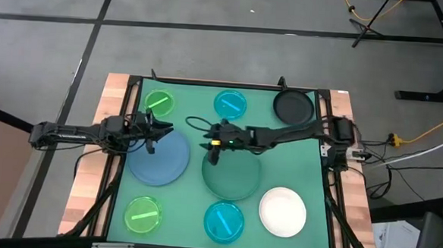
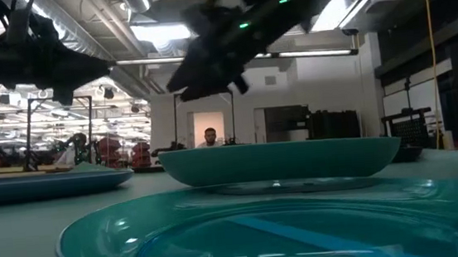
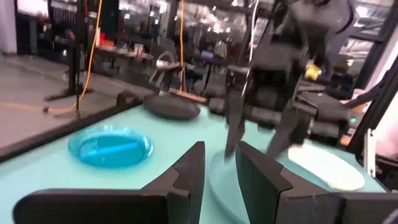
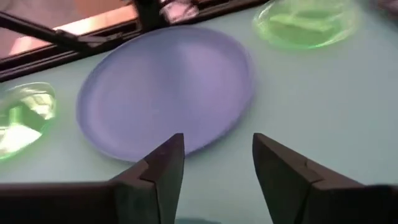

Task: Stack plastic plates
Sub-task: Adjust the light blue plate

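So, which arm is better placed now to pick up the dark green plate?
Probably the right. The right gripper hangs open over the edge of the dark green plate, which nothing holds. The left gripper is over the slate-blue plate, farther away.

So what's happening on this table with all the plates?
Two robot arms are at work over a green mat with eight plastic plates spread on it, none stacked yet. The right gripper stands open, holding nothing, above the far-left rim of the dark green plate in the middle. The left gripper is at the far edge of the slate-blue plate. The white plate, black plate, two lime-green plates and two cyan plates lie around them.
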`<state>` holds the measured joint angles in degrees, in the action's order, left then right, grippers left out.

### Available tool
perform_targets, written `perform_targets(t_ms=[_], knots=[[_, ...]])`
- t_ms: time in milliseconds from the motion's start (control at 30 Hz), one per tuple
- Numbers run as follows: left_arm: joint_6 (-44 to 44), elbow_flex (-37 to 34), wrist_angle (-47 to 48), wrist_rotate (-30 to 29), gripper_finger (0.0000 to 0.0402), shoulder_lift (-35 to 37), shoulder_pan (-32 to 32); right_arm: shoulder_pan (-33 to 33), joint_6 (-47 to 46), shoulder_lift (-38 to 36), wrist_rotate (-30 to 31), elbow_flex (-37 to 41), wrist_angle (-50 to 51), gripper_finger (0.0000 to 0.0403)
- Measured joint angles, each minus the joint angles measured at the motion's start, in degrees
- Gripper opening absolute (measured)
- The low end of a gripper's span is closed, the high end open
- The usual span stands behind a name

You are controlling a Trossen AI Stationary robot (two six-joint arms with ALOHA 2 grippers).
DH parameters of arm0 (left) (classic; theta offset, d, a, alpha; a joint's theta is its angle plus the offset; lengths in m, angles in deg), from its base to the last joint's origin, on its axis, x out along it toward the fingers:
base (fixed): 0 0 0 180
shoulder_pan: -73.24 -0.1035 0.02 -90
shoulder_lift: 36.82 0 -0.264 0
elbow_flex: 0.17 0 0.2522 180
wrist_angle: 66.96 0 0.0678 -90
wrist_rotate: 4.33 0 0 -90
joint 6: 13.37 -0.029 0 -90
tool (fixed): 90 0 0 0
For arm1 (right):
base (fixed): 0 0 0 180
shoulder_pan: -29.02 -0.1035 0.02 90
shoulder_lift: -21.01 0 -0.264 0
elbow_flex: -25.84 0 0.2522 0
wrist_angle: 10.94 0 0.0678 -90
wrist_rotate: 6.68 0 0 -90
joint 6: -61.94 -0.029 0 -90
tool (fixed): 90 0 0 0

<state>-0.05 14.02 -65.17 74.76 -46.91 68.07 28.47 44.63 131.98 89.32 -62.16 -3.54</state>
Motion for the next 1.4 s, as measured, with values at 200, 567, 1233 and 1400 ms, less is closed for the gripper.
perform_targets(t_ms=[200, 567, 1233, 1400], knots=[[-5.18, 0.0, -2.43, 0.06, 0.0085, 0.05, 1.31, 1.51, -4.81, 10.28, -4.38, -12.08, 6.23, 0.0183], [-6.42, 0.0, -2.95, 0.29, 0.0085, 0.03, 1.91, 5.26, -11.66, 22.61, -9.69, -21.46, 7.42, 0.0183], [-6.26, 0.0, -3.08, -0.1, 0.0085, 0.02, 1.91, 5.48, -17.3, 27.67, -13.27, -22.1, -3.48, 0.0183], [-6.01, 0.0, -3.16, -0.43, 0.0085, -0.03, 1.91, 5.41, -16.34, 27.83, -11.92, -22.2, -2.56, 0.0169]])
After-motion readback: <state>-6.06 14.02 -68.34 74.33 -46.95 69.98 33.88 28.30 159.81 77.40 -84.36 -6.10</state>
